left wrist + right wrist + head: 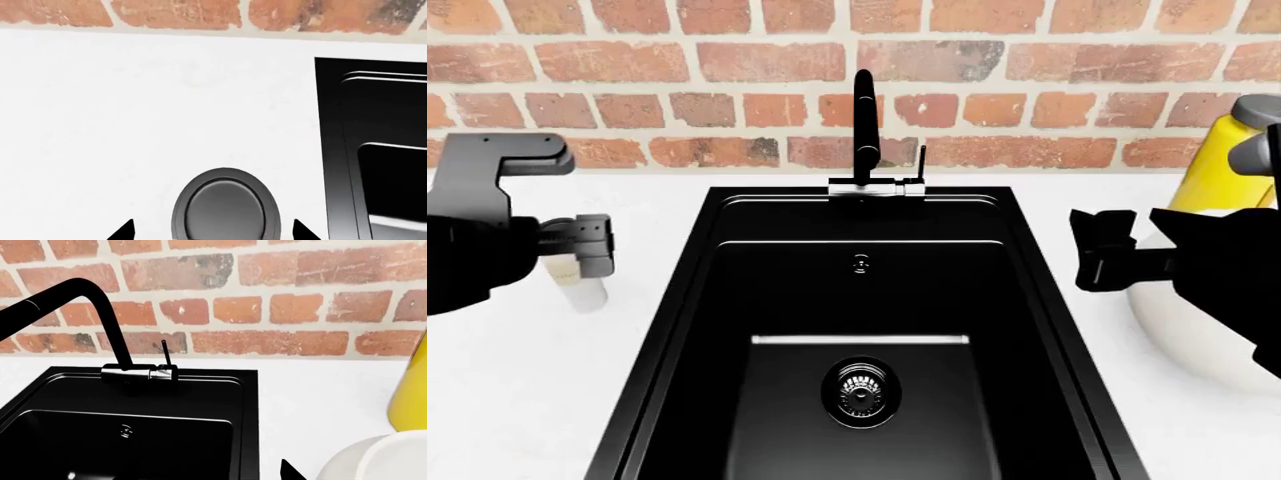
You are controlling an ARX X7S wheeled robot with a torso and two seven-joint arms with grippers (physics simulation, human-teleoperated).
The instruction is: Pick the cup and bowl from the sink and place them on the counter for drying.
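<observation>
The sink (861, 300) holds nothing but its steel drain (861, 388). The cup (574, 285) stands upright on the counter (521, 400) left of the sink. Its dark lid (225, 207) shows from above in the left wrist view. My left gripper (213, 232) is open just above the cup, with one fingertip (123, 232) clear on each side of the lid. The white bowl (1201, 330) rests on the counter right of the sink, partly hidden by my right arm. My right gripper (1101, 250) hovers open and empty beside the bowl (380, 460); only one fingertip (291, 472) shows.
A tall black tap (864, 120) rises behind the sink against the red brick wall (694, 60). A big yellow bottle (1228, 160) with a grey cap stands at the back right, just behind the bowl. White worktop stretches left of the cup (133, 125).
</observation>
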